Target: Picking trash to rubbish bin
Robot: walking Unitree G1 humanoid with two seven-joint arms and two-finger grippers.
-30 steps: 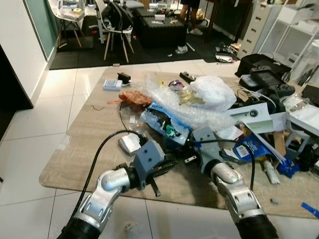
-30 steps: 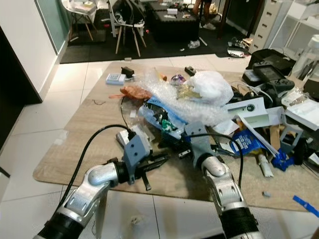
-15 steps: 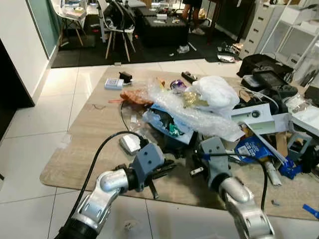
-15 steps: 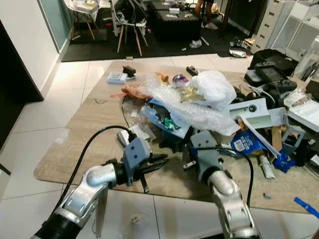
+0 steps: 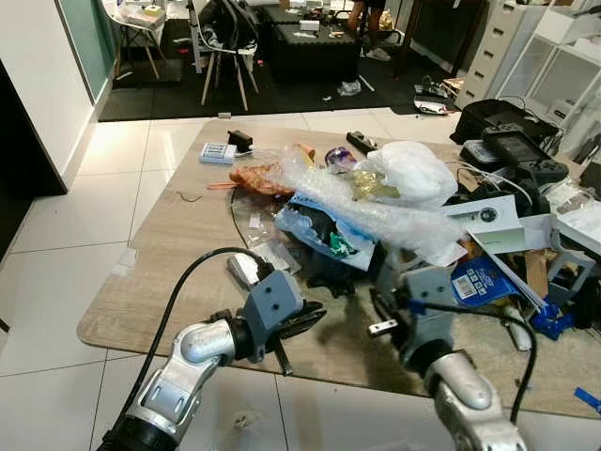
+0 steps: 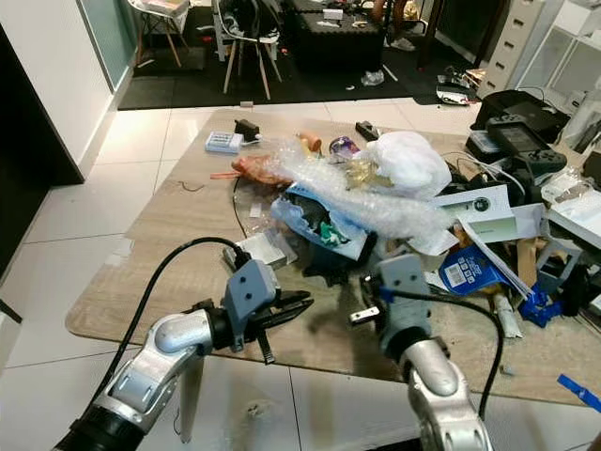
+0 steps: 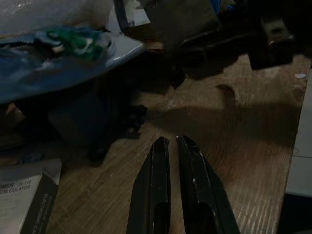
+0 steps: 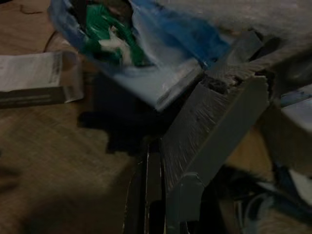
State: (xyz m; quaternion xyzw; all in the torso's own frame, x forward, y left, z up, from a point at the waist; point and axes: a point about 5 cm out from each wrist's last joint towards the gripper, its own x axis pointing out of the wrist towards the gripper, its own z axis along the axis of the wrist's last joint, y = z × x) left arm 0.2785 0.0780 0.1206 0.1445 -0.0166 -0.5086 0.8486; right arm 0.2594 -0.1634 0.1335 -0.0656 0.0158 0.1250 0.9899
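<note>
The jaws of the left gripper (image 7: 168, 141) are standing almost together, with only a thin gap between the two black fingers, and they are holding nothing. The gripper is hovering low over the wooden mat (image 5: 178, 244), pointing toward the heap of trash (image 5: 362, 211). The right gripper (image 8: 155, 151) is pressing against a grey bar-shaped piece (image 8: 214, 126); its fingers are lying close together beside this piece, but in the dark wrist view I cannot tell if they are really clamping it.

The trash is lying in the middle of the mat, just ahead of both grippers. On top a sheet of bubble wrap (image 5: 376, 218) is spreading over a blue plastic bag (image 5: 315, 230) with green scraps (image 5: 338, 246) inside. A white plastic bag (image 5: 413, 174) is sitting at the far side of the heap, and an orange wrapper (image 5: 258, 177) is lying at its left edge. A small white box (image 5: 246, 270) is resting on the mat near the left gripper, beyond a black cable (image 5: 202, 272) that is running along the left arm.

To the right of the heap, white cardboard boxes (image 5: 493, 218), a blue packet with a barcode label (image 5: 479, 280) and black cases (image 5: 507, 141) are lying crowded together. Behind the mat, a chair (image 5: 225, 42) is standing on a dark carpet.
</note>
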